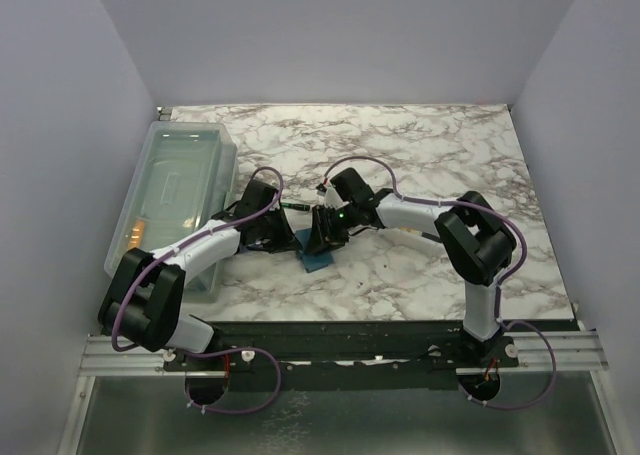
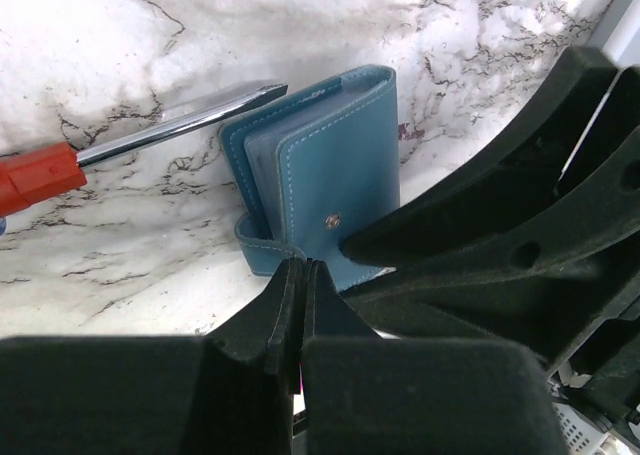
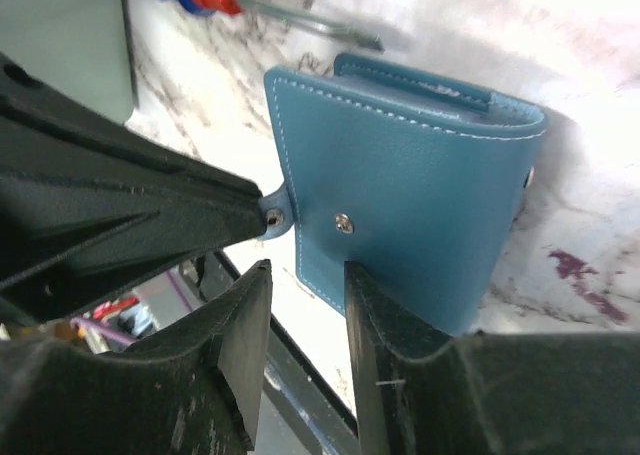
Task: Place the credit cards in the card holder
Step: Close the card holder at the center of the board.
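Middle of tabletop (image 1: 430, 155), near side: blue card holder (image 2: 330, 165) lies folded, snap tab (image 3: 274, 215) undone. Left claw (image 2: 300, 275) squeezed tight shut, pinching that tab. Right claw (image 3: 300, 305) partly open at holder's near edge, holding nothing. Screwdriver (image 2: 150, 133) just beyond holder. No credit cards seen close by. Job looks barely started: holder needs opening, cards need fetching.

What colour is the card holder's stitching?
White, against a teal-blue cover; the card holder shows best in the right wrist view.
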You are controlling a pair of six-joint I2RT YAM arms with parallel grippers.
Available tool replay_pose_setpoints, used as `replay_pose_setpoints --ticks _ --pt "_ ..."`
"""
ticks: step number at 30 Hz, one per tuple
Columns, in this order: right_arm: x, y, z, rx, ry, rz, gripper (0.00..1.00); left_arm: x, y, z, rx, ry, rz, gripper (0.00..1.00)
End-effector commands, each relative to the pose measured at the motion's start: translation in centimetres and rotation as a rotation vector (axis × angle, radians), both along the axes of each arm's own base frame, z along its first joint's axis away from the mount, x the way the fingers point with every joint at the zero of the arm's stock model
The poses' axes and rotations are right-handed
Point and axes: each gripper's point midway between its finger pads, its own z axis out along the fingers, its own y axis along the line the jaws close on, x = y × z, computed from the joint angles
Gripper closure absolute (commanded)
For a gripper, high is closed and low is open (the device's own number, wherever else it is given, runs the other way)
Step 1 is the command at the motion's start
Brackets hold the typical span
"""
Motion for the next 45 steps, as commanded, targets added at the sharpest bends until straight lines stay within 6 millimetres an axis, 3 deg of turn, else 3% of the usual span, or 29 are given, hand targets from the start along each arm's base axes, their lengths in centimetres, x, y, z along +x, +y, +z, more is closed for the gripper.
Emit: replay_pose_setpoints --ticks 1,5,9,13,17,26,33,45 --pt "3.2 -2.3 -0.6 -0.165 -0.105 -0.102 0.60 0.8 -1.0 1.2 -0.037 -0.045 -0.033 1.00" --pt "4.4 -2.9 0.1 -0.160 -0.119 -0.122 0.60 0.7 -0.8 1.4 -0.038 -0.050 -0.029 1.00" --pt "4.6 -2.7 -0.6 -0.157 -0.127 -0.097 0.65 0.6 -0.9 1.4 -0.040 -0.049 -0.034 1.00" --pt "3.4 -1.4 -2.4 -0.134 -0.082 -0.060 0.79 0.8 -1.2 1.9 -0.056 -0.056 -0.047 1.00" --pt "1.6 -0.7 -4.8 -0.140 -0.019 -0.050 0.87 1.1 -1.6 2.8 -0.074 -0.069 -0.057 1.00" --pt "1.1 -1.9 -7.0 -0.198 -0.012 -0.105 0.89 1.8 -1.9 2.2 -0.062 -0.045 -0.038 1.00" --pt "0.8 -2.8 -7.3 -0.225 -0.047 -0.114 0.91 2.9 -1.3 3.0 -0.044 -0.087 0.041 1.00" --pt "-0.4 -2.7 -7.8 -0.224 -0.039 -0.098 0.92 3.7 -2.3 2.2 -0.035 -0.071 0.037 1.00"
